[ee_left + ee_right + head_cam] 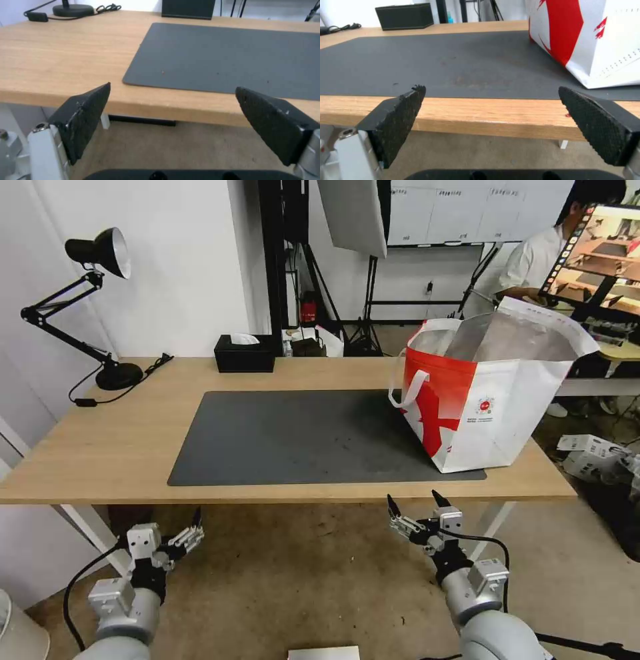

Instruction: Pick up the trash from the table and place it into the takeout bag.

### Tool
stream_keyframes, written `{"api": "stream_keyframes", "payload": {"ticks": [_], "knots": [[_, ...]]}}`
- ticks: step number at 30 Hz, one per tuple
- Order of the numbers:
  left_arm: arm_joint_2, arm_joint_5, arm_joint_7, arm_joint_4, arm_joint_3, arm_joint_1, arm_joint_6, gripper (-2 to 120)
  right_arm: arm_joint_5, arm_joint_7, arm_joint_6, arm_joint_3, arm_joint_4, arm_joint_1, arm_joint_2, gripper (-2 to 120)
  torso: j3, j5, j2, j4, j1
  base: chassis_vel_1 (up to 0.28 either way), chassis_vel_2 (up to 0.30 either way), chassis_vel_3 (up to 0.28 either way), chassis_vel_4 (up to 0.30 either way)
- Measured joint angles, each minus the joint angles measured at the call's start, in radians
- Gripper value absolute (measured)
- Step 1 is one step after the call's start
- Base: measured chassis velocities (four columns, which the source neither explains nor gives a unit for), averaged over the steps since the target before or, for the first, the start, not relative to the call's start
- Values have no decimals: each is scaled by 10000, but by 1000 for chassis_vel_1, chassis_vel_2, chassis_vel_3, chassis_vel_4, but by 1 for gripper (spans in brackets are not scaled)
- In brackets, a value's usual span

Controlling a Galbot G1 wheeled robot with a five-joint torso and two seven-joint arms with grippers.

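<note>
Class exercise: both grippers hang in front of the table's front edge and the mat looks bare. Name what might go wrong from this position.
1. Lowered and then moved forward, the open left gripper or right gripper could strike the table edge.
2. The takeout bag stands at the near right corner, overhanging the mat; a nudge might tip it.
3. The lamp cord could snag a far reach.
</note>
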Motion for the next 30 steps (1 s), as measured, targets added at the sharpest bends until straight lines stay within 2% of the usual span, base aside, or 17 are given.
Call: {"api": "stream_keyframes", "payload": {"ticks": [10,30], "knots": [[128,-68,13,139,269,-422,-116,100,0,0,0,0,0,0,-1,100,0,0,0,0,0,0,0,0,0],[184,-52,12,74,334,-467,-195,100,0,0,0,0,0,0,0,100,1,0,0,0,0,0,0,0,0]]}}
